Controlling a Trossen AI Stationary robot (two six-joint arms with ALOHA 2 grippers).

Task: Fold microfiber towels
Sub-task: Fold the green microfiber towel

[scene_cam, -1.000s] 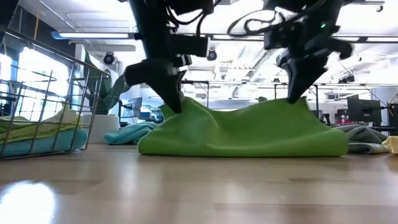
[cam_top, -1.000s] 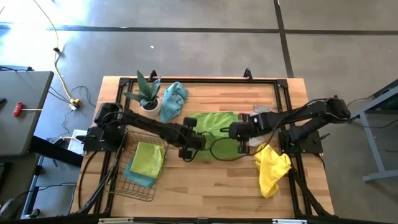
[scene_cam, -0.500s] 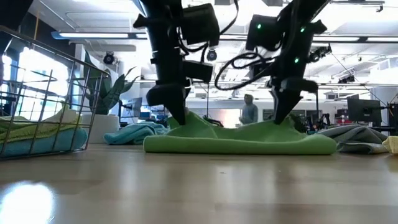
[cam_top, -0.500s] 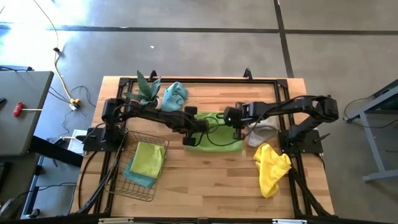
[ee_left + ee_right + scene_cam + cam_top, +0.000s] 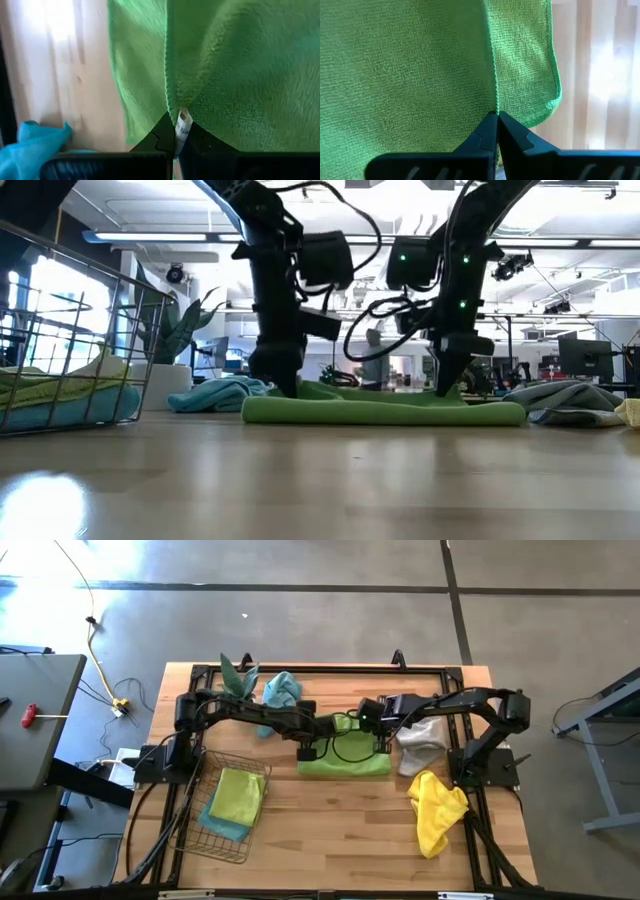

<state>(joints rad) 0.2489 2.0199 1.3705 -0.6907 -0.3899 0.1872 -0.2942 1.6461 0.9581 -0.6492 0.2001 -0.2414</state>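
Observation:
A lime green towel (image 5: pixel 345 755) lies mid-table, folded in two, its fold along the near side (image 5: pixel 380 412). My left gripper (image 5: pixel 308 747) is shut on its upper layer at the far left corner. My right gripper (image 5: pixel 380 737) is shut on the far right corner. Both stand low over the towel in the low view, left (image 5: pixel 280 385) and right (image 5: pixel 445 385). A teal towel (image 5: pixel 280 695), a grey towel (image 5: pixel 420 738) and a yellow towel (image 5: pixel 437 812) lie loose on the table. My left gripper pinches the green towel's corner, at its white tag (image 5: pixel 183 122), between the two fingers, which point down from above. The towel lies flat on the table below them. My right gripper pinches the hemmed edge at the other corner (image 5: pixel 495 107) between its two fingers, from above, pointing down. The towel lies on the table there too.
A wire basket (image 5: pixel 205 830) at the near left holds a folded green towel (image 5: pixel 238 795) on a teal one. A potted plant (image 5: pixel 236 690) stands at the far left beside the teal towel. Bare wood (image 5: pixel 330 830) lies near the front edge.
Both grippers have gone toward the table's far edge and down, still shut on the green towel. They have carried its near edge over onto the far half. The towel, humped up before, now lies flat and folded in two.

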